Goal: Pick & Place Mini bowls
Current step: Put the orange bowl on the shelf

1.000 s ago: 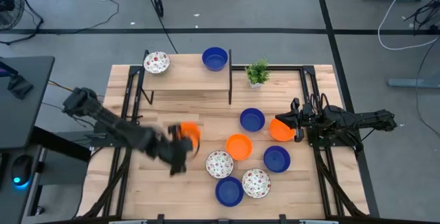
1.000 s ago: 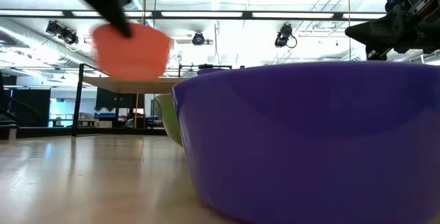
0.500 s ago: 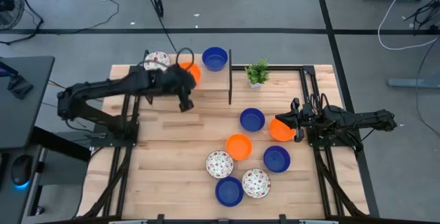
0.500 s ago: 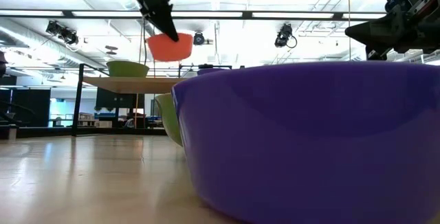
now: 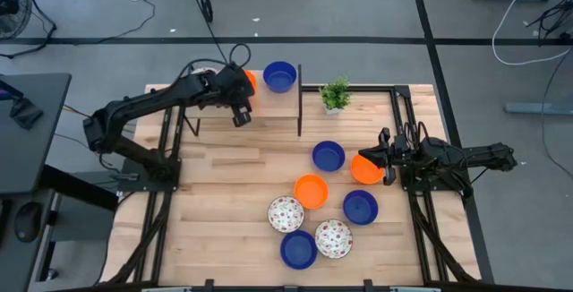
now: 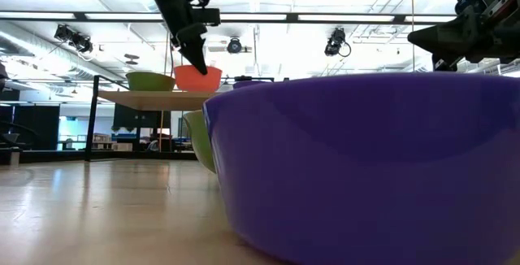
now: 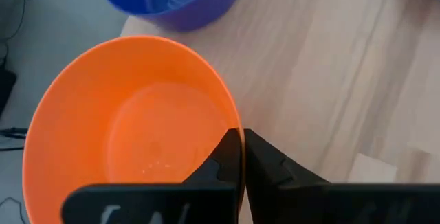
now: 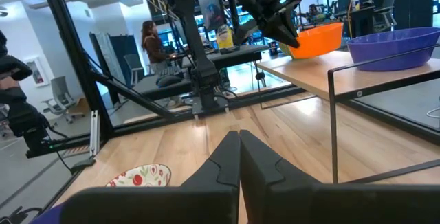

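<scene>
left tool [image 7: 240,141] clamped on rim of solid orange round mini bowl [image 5: 245,81] over raised wooden shelf [image 5: 260,102]; right tool [image 8: 239,141] clenched, empty, above table [image 5: 233,202].

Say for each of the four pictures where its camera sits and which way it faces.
High: overhead, looking down; both arms, left hand over the shelf.
Low: table height, behind a blue bowl; left hand above.
Left wrist: on that arm, its shut fingers pinching the orange bowl.
Right wrist: on that arm; shut fingers, facing the shelf.
All four share the orange bowl.
</scene>
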